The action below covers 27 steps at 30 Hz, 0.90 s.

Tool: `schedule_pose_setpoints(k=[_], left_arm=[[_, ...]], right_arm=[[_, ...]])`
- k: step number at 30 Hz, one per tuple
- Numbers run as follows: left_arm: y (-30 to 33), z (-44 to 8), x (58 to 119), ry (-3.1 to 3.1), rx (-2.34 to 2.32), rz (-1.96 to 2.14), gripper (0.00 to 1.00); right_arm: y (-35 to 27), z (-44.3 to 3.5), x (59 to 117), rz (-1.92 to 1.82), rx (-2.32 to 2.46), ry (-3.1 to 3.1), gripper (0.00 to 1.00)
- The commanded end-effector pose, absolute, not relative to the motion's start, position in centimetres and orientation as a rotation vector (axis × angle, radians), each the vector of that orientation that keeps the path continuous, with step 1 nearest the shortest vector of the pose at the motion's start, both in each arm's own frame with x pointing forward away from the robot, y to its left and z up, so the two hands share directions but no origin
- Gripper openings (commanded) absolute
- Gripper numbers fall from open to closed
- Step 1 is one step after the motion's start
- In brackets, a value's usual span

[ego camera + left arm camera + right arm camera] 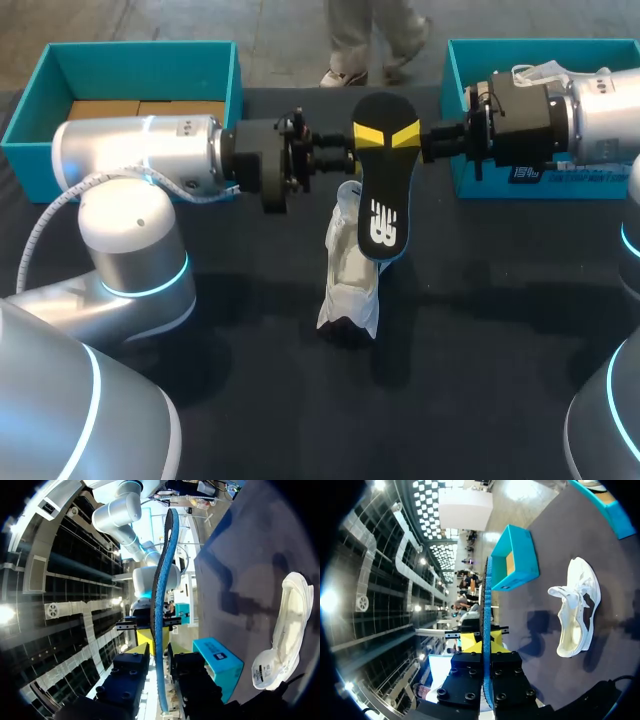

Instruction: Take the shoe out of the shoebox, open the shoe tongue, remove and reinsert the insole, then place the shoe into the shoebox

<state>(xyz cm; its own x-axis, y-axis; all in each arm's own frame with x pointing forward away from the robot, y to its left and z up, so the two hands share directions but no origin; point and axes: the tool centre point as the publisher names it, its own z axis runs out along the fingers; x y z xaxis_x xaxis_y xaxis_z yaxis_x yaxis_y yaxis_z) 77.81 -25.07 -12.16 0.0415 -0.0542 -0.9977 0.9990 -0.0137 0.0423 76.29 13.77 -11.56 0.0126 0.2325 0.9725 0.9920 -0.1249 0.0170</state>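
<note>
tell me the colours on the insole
The insole is black with a blue edge and a white mark; head view shows it best.

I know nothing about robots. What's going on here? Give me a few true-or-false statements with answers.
1. The insole is held in the air by the left pincer and the right pincer. True.
2. The shoe sits in a box. False: it lies on the table, under the insole.
3. The shoe is white. True.
4. Only one box is on the table. False: there are two, the left box and the right box.
</note>
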Motion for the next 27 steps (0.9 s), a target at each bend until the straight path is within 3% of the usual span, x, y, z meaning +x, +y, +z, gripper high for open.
schedule_pose_setpoints(k=[1, 3, 4, 7, 14, 15, 16, 17, 27], left_arm=[[-25.5, -12.4, 77.8, 1.131, 1.193, -1.213, 0.19], [-25.5, -12.4, 77.8, 1.131, 1.191, -1.213, 0.13], [-25.5, -12.4, 77.8, 1.13, 1.189, -1.213, 0.05], [-25.5, -12.5, 77.9, 1.129, 1.188, -1.212, 0.0], [-25.7, -12.4, 78.0, 1.129, 1.184, -1.223, 0.0], [-25.7, -12.5, 78.0, 1.129, 1.185, -1.224, 0.0], [-25.7, -12.5, 78.0, 1.13, 1.184, -1.228, 0.0], [-25.7, -12.5, 78.0, 1.13, 1.183, -1.23, 0.0], [-25.0, -13.0, 78.2, 1.156, 1.17, -1.247, 0.0]], right_arm=[[14.0, -11.5, 76.3, -1.183, -1.479, -1.322, 0.0], [14.0, -11.5, 76.3, -1.182, -1.476, -1.324, 0.0], [14.0, -11.5, 76.4, -1.182, -1.476, -1.324, 0.0], [14.1, -11.5, 76.4, -1.181, -1.476, -1.324, 0.0], [14.2, -11.6, 76.6, -1.18, -1.47, -1.321, 0.0], [14.2, -11.7, 76.6, -1.179, -1.468, -1.32, 0.13], [14.1, -11.8, 76.5, -1.179, -1.475, -1.317, 0.7], [14.0, -11.8, 76.5, -1.179, -1.487, -1.316, 1.0], [12.0, -12.1, 75.6, -1.215, -1.559, -1.301, 1.0]])
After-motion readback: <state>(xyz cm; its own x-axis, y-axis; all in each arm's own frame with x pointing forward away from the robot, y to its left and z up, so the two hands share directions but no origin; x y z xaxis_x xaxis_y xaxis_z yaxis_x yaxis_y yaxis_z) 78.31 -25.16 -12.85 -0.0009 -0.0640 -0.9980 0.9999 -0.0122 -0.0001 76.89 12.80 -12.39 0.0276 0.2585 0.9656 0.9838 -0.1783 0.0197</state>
